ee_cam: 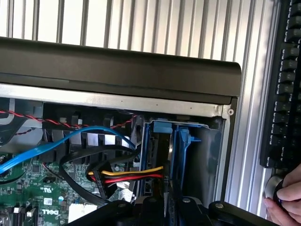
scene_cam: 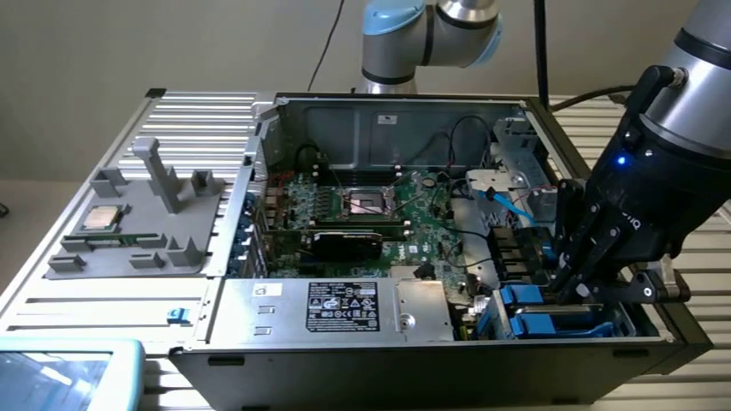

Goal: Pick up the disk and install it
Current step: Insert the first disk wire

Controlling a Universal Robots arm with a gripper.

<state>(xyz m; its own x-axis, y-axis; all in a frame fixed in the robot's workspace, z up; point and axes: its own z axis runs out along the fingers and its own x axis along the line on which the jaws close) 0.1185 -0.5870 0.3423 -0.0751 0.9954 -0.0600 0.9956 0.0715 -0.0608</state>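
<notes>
1. My claw (scene_cam: 571, 289) is down inside the drive bay at the corner of the computer case (scene_cam: 457, 372), on the exterior view's right. It's nearly closed, but it's dark against dark bay parts, so I can't tell whether it has hold of anything.
2. The disk (scene_cam: 522, 294) (ee_cam: 161, 128) stands on edge in that bay, at my claw's fingers. I can see its blue bracket and a dark edge. The label face is hidden.
3. A second blue-bracketed drive (scene_cam: 560, 325) (ee_cam: 182, 141) sits right next to it, nearer the case's end wall.
4. In the exterior view my own arm covers the far side of the bay.
5. In the wrist view a blue SATA cable (ee_cam: 56, 141) and a yellow-red-black wire bundle (ee_cam: 127, 175) run over the motherboard (ee_cam: 42, 197) toward the bay. Where they plug in is hard to make out.
6. A person's hand (ee_cam: 284, 197) is at a round silver knob beside a keyboard (ee_cam: 284, 94) on the slatted table (ee_cam: 141, 23). Hand and keyboard are both cut off at the frame edge.
7. The processor chip (scene_cam: 101, 218) lies on the grey fixture (scene_cam: 149, 231), well apart from the case.
</notes>
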